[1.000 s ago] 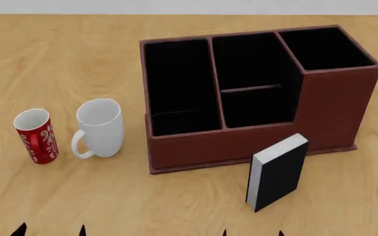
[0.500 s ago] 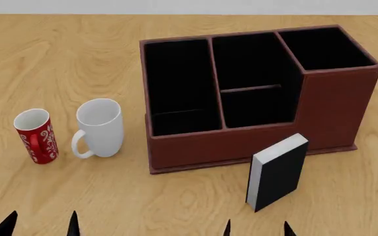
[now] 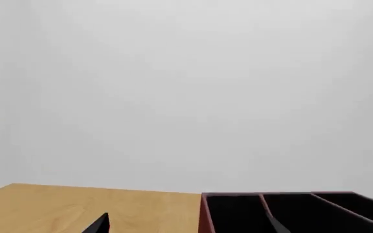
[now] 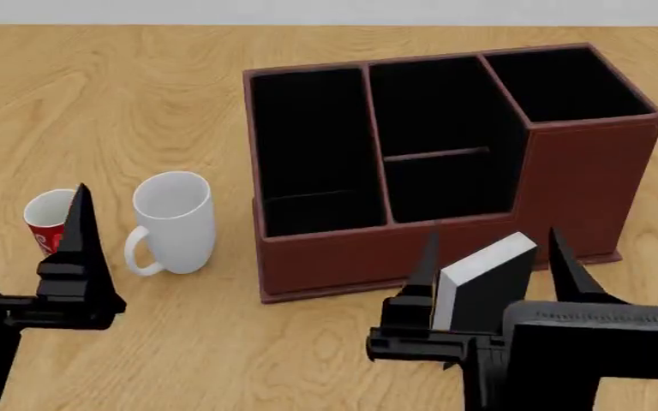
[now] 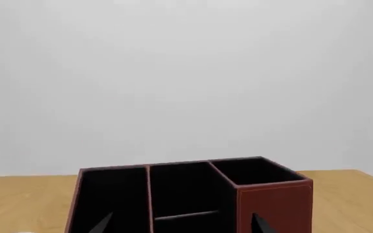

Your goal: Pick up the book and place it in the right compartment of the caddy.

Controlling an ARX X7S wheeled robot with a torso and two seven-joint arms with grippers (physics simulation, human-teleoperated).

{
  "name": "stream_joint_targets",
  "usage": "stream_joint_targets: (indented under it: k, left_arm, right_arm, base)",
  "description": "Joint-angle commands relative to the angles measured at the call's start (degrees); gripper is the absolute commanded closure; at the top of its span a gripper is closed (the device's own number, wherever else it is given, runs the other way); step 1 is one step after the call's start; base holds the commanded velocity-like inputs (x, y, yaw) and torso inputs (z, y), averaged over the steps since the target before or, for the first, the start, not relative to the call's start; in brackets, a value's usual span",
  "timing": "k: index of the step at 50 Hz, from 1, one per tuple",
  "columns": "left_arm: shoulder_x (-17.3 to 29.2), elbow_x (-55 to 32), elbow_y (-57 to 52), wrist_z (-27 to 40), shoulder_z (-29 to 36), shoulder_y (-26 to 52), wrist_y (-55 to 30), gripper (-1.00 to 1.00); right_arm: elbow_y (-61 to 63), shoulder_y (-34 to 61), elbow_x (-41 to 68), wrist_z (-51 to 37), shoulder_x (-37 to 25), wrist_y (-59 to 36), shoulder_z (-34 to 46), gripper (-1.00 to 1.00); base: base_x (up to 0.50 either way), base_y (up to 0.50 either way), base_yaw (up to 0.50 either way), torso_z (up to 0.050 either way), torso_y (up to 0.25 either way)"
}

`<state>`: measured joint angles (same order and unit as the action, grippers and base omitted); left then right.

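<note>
The black book [image 4: 487,262] stands upright on the table in front of the caddy [image 4: 341,257], white page edges towards me. My right gripper [image 4: 492,235] is open, and its two fingers stand between me and the book, partly hiding it. The right compartment [image 4: 564,81] is the tall well at the caddy's far right, also in the right wrist view [image 5: 254,171]. My left gripper [image 4: 20,197] is open and empty, in front of the red mug. The book does not show in either wrist view.
A red patterned mug [image 4: 45,224] and a white mug [image 4: 175,223] stand left of the caddy. The caddy's long section [image 4: 306,145] and crossbar-split section [image 4: 438,141] lie left of the tall well. The left wrist view shows the caddy's rim [image 3: 203,213] and table [image 3: 76,208].
Both grippers have risen from the bottom edge of the head view. The right one now stands in front of the book, the left one in front of the red mug. The book has not moved.
</note>
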<state>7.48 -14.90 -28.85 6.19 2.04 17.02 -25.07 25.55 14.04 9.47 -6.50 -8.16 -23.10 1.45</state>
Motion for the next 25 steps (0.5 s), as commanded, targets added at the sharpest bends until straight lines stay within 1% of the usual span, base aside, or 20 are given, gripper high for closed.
stream_joint_targets:
  k: [1,3,6,7,11,14,18,25]
  left_arm:
    - [2.3,-4.4,-8.5,2.8,-1.3,9.2,-13.7,-1.0]
    - [2.4,-5.0,-9.9,3.8,-2.1,10.5,-16.1,-1.0]
    - [1.1,-9.4,-11.7,4.9,-6.2,12.6,-20.1,-1.0]
    - [1.5,-10.6,-12.6,5.3,-6.8,13.8,-22.5,-1.0]
    - [3.5,-9.3,-15.7,8.0,-5.3,17.1,-26.9,-1.0]
    - [3.2,-11.8,-16.9,8.7,-7.1,19.0,-30.6,-1.0]
    - [4.5,-10.7,-16.9,9.1,-6.8,20.0,-30.2,-1.0]
    - [4.8,-10.3,-16.9,9.0,-6.4,19.3,-28.5,-1.0]
  right_arm:
    - [9.4,10.3,2.2,-2.5,-2.7,-14.0,-1.6,-1.0]
    - [10.9,12.2,2.8,-3.0,-3.0,-17.3,-1.9,-1.0]
    - [13.0,14.6,2.1,-4.3,-3.8,-20.8,-1.6,-1.0]
    - [13.9,15.6,2.7,-4.2,-4.0,-22.9,-1.8,-1.0]
    - [15.7,18.2,3.3,-4.2,-5.1,-26.5,-1.6,-1.0]
    - [16.6,19.6,3.8,-4.0,-5.4,-27.5,-2.1,-1.0]
    - [17.1,20.8,4.4,-4.0,-5.8,-28.6,-2.7,-1.0]
    - [17.0,21.7,4.8,-3.6,-6.4,-29.3,-2.4,-1.0]
  base:
    - [0.0,0.0,0.0,0.0,0.0]
    - [0.0,0.0,0.0,0.0,0.0]
    - [0.0,0.0,0.0,0.0,0.0]
    - [0.0,0.0,0.0,0.0,0.0]
    - [0.0,0.0,0.0,0.0,0.0]
    - [0.0,0.0,0.0,0.0,0.0]
    - [0.0,0.0,0.0,0.0,0.0]
    - [0.0,-0.03,0.0,0.0,0.0]
